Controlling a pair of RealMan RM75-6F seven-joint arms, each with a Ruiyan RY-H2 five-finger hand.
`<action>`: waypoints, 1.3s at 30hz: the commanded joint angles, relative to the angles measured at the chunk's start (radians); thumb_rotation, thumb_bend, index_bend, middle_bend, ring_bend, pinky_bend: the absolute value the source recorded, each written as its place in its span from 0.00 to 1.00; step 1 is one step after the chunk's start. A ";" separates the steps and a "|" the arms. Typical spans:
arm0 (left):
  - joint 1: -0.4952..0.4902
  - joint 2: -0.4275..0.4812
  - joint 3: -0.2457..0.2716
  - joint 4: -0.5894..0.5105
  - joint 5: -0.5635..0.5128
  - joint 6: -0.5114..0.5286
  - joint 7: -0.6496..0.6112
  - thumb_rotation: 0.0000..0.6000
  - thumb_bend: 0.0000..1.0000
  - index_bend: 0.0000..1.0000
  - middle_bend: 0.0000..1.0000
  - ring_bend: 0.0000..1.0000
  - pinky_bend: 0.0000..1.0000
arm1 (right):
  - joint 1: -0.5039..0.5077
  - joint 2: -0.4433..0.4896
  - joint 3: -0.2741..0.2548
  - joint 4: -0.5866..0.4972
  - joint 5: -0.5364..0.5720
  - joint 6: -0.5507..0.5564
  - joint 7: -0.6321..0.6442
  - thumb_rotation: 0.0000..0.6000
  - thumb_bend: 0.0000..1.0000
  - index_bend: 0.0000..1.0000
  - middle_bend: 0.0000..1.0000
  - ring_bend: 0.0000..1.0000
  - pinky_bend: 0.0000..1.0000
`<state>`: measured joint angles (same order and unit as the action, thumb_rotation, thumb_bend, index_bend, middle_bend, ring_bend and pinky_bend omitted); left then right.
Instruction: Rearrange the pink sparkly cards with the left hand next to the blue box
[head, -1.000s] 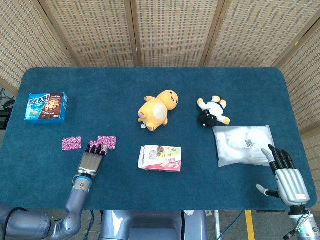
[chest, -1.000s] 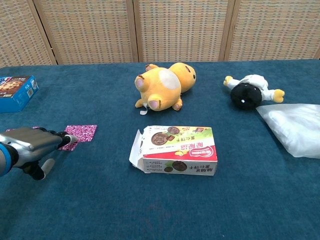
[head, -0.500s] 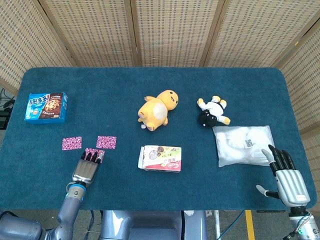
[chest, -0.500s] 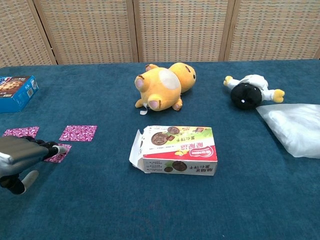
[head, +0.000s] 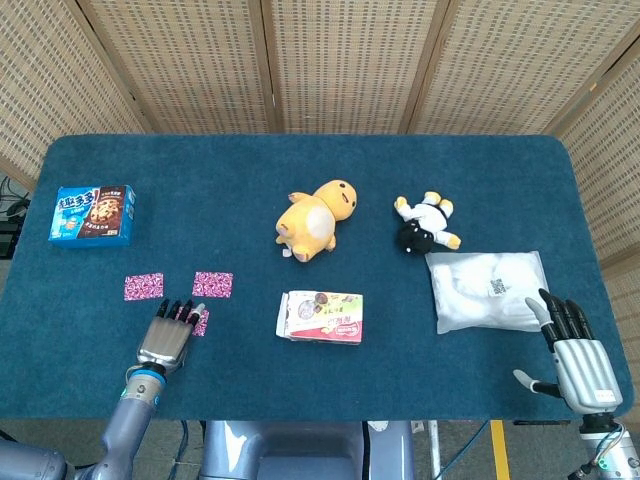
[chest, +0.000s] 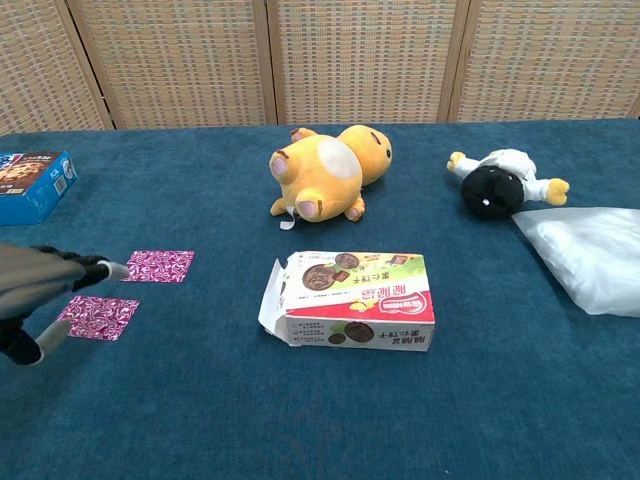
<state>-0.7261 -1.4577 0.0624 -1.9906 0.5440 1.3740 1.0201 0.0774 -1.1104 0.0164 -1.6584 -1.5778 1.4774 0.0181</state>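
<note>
The left hand (head: 170, 337), fingers extended flat and gripping nothing, moves its fingertips just above the nearest pink sparkly card (chest: 98, 317), with the blue box (head: 93, 214) lying well beyond and to its left on the bench (head: 300, 160).

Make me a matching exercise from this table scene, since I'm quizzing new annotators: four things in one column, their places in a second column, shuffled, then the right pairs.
Things
1. blue box
2. yellow plush
3. white plastic bag
4. left hand

Places
A. table's right side, just ahead of the right hand
B. near the front edge, fingertips over one of the pink sparkly cards
C. far left of the table
D. middle of the table, behind the opened snack carton

Pairs: 1-C, 2-D, 3-A, 4-B
</note>
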 joint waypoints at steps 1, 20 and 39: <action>0.019 0.057 -0.049 -0.015 0.073 0.003 -0.093 1.00 0.58 0.00 0.00 0.00 0.00 | 0.001 -0.001 0.000 0.000 0.001 -0.002 -0.002 1.00 0.09 0.00 0.00 0.00 0.00; 0.014 0.066 -0.215 0.167 0.061 -0.078 -0.281 1.00 0.22 0.09 0.00 0.00 0.00 | 0.006 -0.015 0.002 0.010 0.008 -0.013 -0.018 1.00 0.08 0.00 0.00 0.00 0.00; -0.054 -0.077 -0.241 0.350 -0.057 -0.155 -0.210 1.00 0.21 0.25 0.00 0.00 0.00 | 0.016 -0.022 0.008 0.020 0.036 -0.043 -0.020 1.00 0.08 0.00 0.00 0.00 0.00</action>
<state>-0.7720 -1.5210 -0.1736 -1.6559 0.4981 1.2253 0.8029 0.0934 -1.1323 0.0238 -1.6388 -1.5424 1.4353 -0.0026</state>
